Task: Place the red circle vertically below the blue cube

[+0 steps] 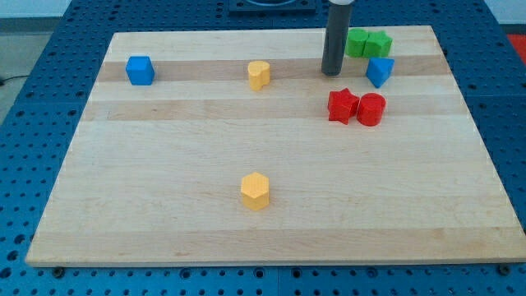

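The red circle (371,108), a short red cylinder, stands at the view's right, touching a red star (342,105) on its left. The blue cube (140,70) sits far off at the view's upper left. My tip (331,72) is at the view's top right, above and slightly left of the red star, apart from it, and left of a blue triangular block (379,71).
Two green blocks (367,43) sit together at the top right, just right of the rod. A yellow heart-like block (259,74) lies at top centre. A yellow hexagonal block (256,191) lies at lower centre. The wooden board (164,222) rests on a blue pegboard.
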### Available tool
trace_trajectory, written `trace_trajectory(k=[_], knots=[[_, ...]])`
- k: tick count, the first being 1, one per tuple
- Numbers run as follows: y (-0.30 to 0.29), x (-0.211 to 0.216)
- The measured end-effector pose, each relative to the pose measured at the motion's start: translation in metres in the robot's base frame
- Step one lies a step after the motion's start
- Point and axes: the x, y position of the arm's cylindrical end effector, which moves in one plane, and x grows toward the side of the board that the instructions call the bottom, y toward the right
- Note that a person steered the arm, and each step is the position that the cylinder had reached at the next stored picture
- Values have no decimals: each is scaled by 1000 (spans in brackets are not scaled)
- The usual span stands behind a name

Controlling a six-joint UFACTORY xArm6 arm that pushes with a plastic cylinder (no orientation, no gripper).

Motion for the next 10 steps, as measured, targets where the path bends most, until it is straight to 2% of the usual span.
trace_trajectory(k=[2,3,5,6,8,10], knots=[[16,30],[50,48],[29,100],[68,113],[95,131],[2,150]])
